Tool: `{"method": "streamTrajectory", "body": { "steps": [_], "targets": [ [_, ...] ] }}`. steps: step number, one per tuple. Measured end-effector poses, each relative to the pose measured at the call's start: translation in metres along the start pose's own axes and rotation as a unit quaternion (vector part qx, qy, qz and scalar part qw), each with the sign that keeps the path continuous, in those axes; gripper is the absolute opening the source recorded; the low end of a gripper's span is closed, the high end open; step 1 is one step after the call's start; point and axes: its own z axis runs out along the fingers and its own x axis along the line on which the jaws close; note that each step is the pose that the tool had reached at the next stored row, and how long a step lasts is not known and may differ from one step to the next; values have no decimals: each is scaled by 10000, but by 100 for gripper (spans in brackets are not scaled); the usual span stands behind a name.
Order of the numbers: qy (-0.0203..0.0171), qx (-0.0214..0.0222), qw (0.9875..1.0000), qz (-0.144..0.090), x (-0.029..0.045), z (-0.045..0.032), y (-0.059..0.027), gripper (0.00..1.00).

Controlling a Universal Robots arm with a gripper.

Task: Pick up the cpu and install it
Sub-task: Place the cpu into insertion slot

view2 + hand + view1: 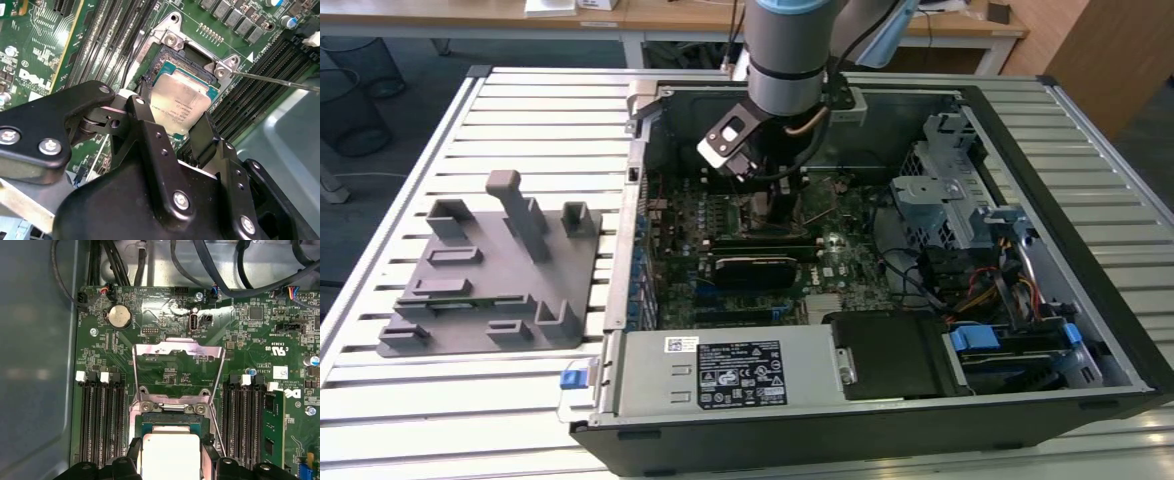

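Note:
The cpu (181, 102) is a flat square chip with a silvery top. It lies level in the motherboard socket (172, 40), whose metal load plate (177, 352) stands open. My gripper (175, 125) reaches down into the computer case (1067, 300) right above the socket. Its two black fingers (145, 112) press against opposite edges of the cpu (171, 452), so it is shut on the chip. In the exterior view the arm's wrist partly hides the socket and the gripper (774, 215).
Memory slots (102, 412) flank the socket on both sides, and a thin lever wire (275, 80) juts out beside it. A grey plastic holder tray (480, 270) lies on the slatted table (400, 400) at the exterior view's left. Drive cages and cables (961, 220) crowd the case's other side.

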Motion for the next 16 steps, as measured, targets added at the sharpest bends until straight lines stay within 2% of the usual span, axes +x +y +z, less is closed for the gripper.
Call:
{"method": "streamTrajectory", "body": {
  "steps": [16],
  "targets": [
    [-2, -3, 10000, 82, -7, 106, -9, 54]
  ]
}}
